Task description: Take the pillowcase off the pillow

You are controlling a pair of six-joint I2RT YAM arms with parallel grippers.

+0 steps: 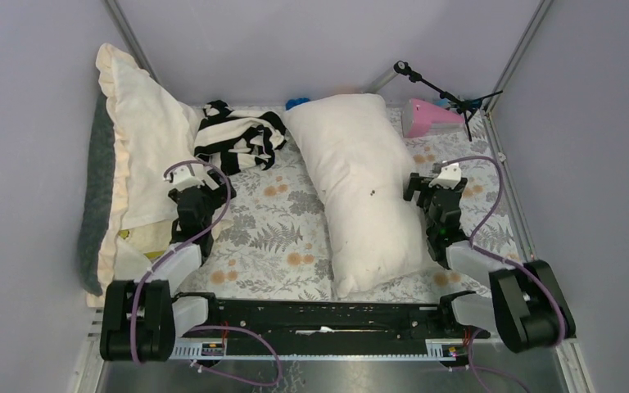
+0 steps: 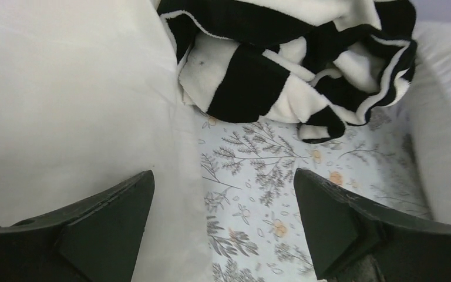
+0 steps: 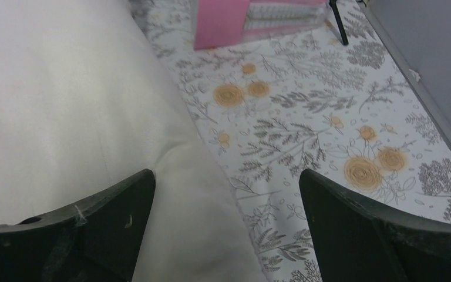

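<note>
Left pincer [image 2: 223,179]: mine, jaws spread wide, holding nothing. One finger hangs over the cushion [image 1: 151,139], the other over the cloth [image 1: 270,237]. Whether either touches, I cannot tell.

Right pincer [image 3: 226,176]: mine also, jaws equally wide, nothing gripped. One finger sits over the right edge of the pillow [image 1: 360,180], the other over bare cloth.

Pillowcase [image 1: 237,139]: black and white stripes, crumpled in a heap on the cloth at the far side, straight ahead of my left pincer and apart from it. It lies off the pillow, touching the cushion on its left and just beside the pillow's far end on its right.

Pillow: plump, off-white, uncovered, lying lengthways from far to near at a slight slant, with a small dark speck on its upper face.

Cushion: cream, ruffled edge, grey backing [image 1: 98,188], lying along the left wall.

Cloth: pale, printed with grey ferns and orange flowers, spread under everything.

Pink object [image 1: 426,119]: far right corner, beyond my right pincer, kind unclear.

Stand [image 1: 450,98]: black, thin-legged, just beside the pink object.
</note>
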